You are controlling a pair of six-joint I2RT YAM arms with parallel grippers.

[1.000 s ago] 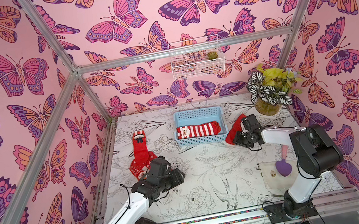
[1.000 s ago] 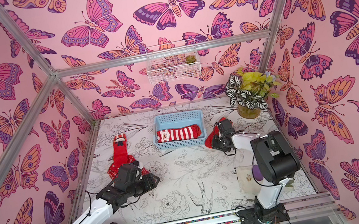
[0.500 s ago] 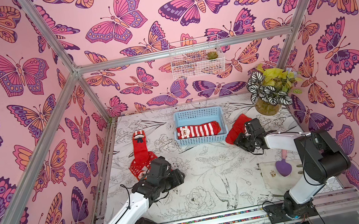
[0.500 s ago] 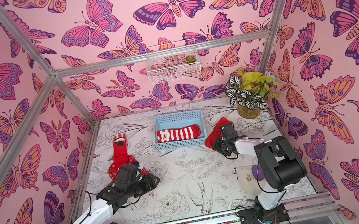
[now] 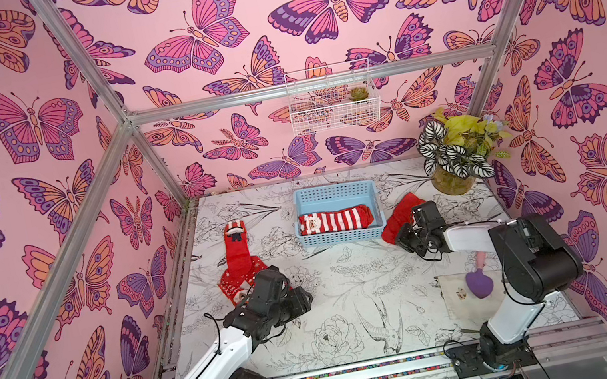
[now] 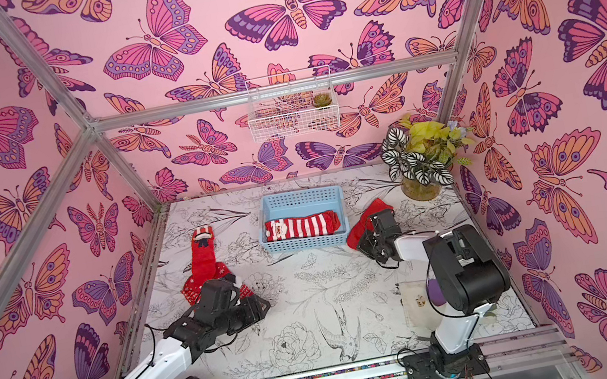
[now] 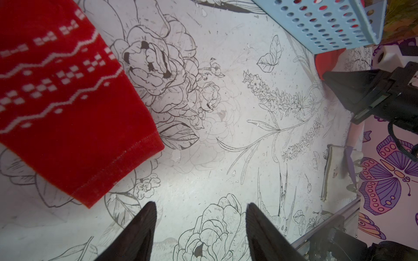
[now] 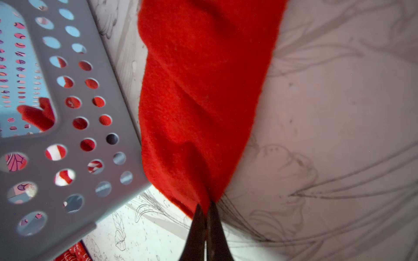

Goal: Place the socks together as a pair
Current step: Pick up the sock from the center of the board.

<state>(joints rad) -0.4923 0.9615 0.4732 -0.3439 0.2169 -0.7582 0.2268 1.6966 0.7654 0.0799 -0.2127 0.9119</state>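
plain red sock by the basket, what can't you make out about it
- Near end of the plain red sock: hidden under the right arm in both top views.
- Far end: cut off by the picture edge in the right wrist view.
- Cuff design: shows in no view.

A red-and-white striped sock (image 5: 335,221) with a Santa face on its cuff lies flat and crosswise inside the blue basket (image 5: 336,193), cuff toward the left. Just beside the basket's right end, a plain red sock (image 8: 203,90) stretches slantwise over the counter (image 5: 350,275), softly creased. Its near end is pinched between the closed jaws of the right pincer (image 8: 204,209). Well to the left, a face-cuffed red sock (image 5: 237,248) lies lengthwise, its striped cuff farthest back. At its near end spreads patterned red fabric (image 7: 56,101) with white zigzags and flecks, flat on the counter. Whether that is a second sock cannot be told.
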